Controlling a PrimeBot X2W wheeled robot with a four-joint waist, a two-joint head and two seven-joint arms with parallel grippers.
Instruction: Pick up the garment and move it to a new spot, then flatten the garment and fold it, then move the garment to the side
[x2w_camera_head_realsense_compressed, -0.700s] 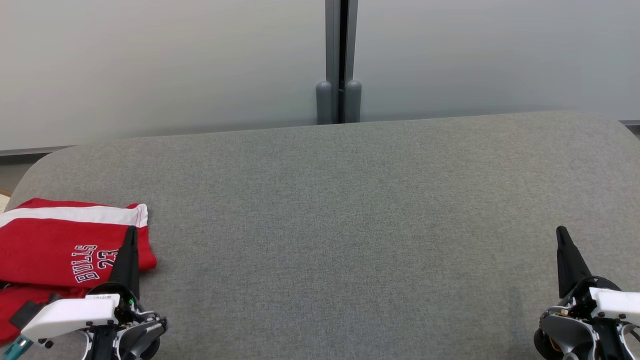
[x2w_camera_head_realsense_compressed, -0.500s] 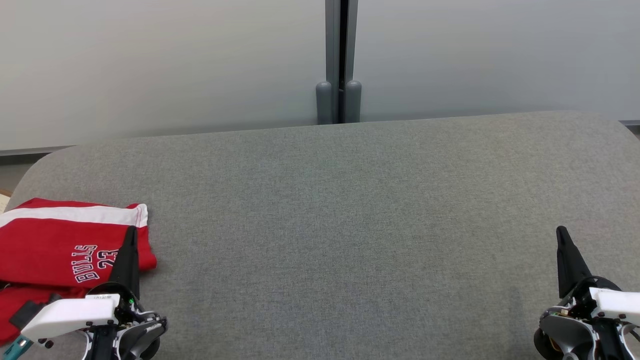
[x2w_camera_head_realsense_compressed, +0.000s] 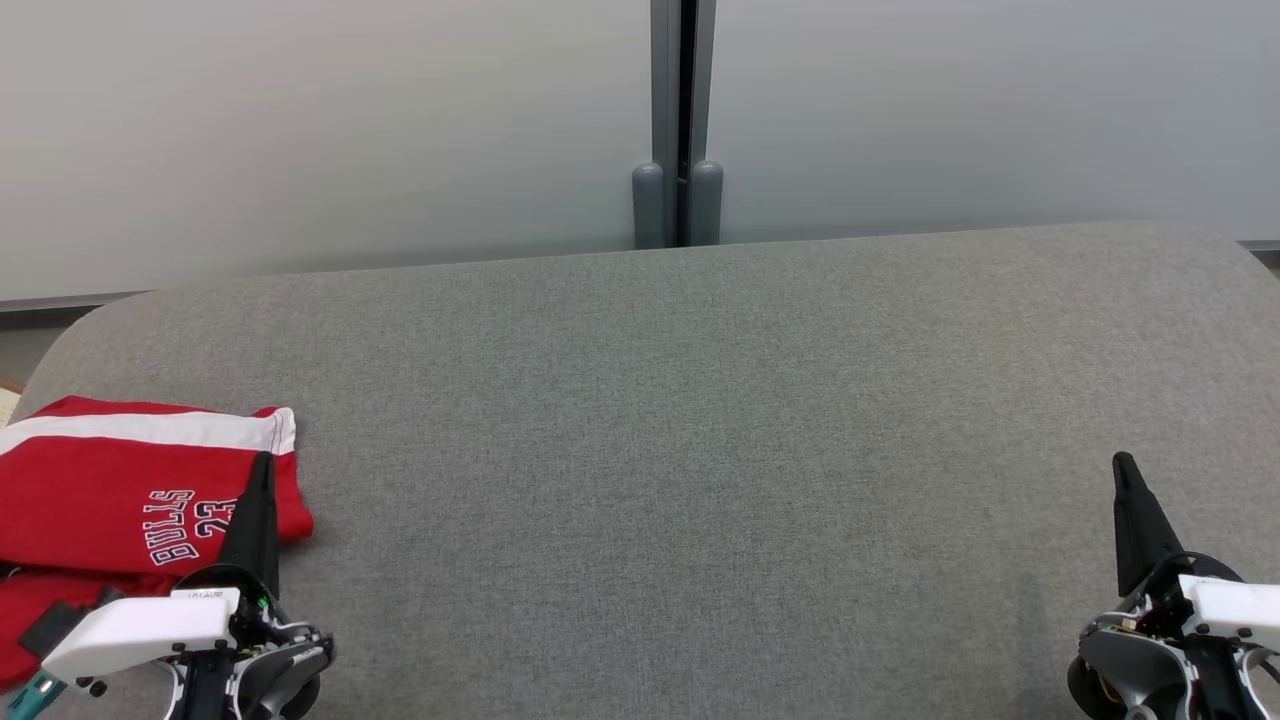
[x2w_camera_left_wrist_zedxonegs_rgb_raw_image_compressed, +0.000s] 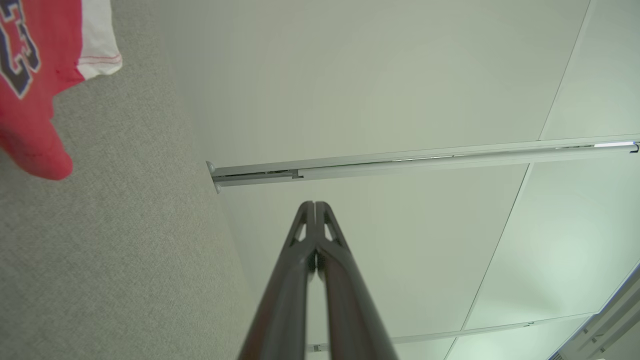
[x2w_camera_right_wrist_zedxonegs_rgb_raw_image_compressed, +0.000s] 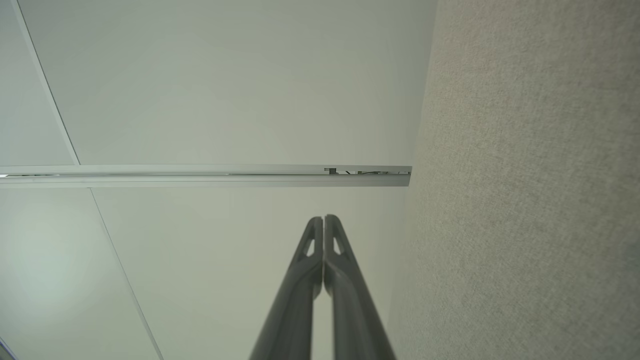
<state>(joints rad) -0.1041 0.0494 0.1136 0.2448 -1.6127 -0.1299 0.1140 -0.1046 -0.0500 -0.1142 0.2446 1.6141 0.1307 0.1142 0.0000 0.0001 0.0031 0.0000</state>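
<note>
Cloth like this should handle light and limp; the red garment (x2w_camera_head_realsense_compressed: 110, 500), with its white band and dark lettering, looks like thin jersey that would sag and slide over itself when lifted, though nothing about it seems fragile. It lies in loose layers at the far left of the grey surface (x2w_camera_head_realsense_compressed: 700, 450), partly cut off by the head view's edge. A sound hold would likely be the white-banded hem or the rounded red corner nearest the left gripper (x2w_camera_head_realsense_compressed: 262, 465), pinched through every layer so that none trails. That gripper's fingers are pressed together on nothing, their tip overlapping the garment's right edge in the head view; whether it touches the cloth cannot be told. The right gripper (x2w_camera_head_realsense_compressed: 1122, 465) is likewise closed and empty, well apart at the other side. The surface is a woven, slightly rough fabric, wide and bare, likely to grip cloth somewhat; behind it stand pale wall panels (x2w_camera_head_realsense_compressed: 300, 130) joined by a grey post (x2w_camera_head_realsense_compressed: 680, 120).
</note>
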